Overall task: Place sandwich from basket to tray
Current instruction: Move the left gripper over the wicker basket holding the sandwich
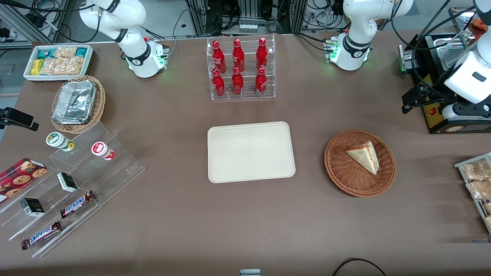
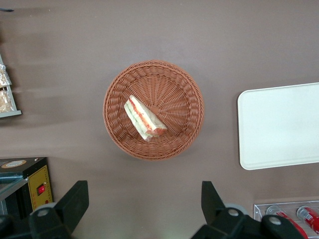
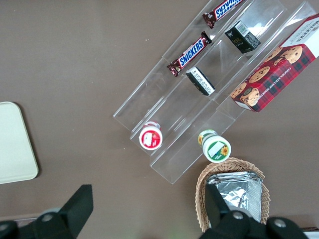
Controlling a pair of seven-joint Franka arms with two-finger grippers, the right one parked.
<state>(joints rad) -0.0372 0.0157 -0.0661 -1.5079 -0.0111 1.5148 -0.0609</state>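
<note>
The sandwich [image 1: 364, 156] [image 2: 144, 117], a pale wedge with a red-pink filling stripe, lies in the round reddish-brown wicker basket [image 1: 337, 168] [image 2: 183, 89]. The cream tray [image 1: 251, 151] [image 2: 279, 124] lies flat beside the basket, toward the parked arm's end, with nothing on it. My left gripper [image 1: 416, 100] [image 2: 144, 191] hangs high above the table, farther from the front camera than the basket and toward the working arm's end. Its fingers [image 2: 75, 199] stand wide open with only bare table between them.
A black box with a red switch [image 1: 441, 115] [image 2: 30, 184] stands close by the gripper. A clear rack of red bottles [image 1: 241, 69] stands farther back than the tray. Snack packets [image 1: 477, 180] lie at the working arm's end. Acrylic shelves of snacks [image 1: 69, 191], a tan foil basket [image 1: 78, 103] and a white bin [image 1: 57, 61] sit at the parked arm's end.
</note>
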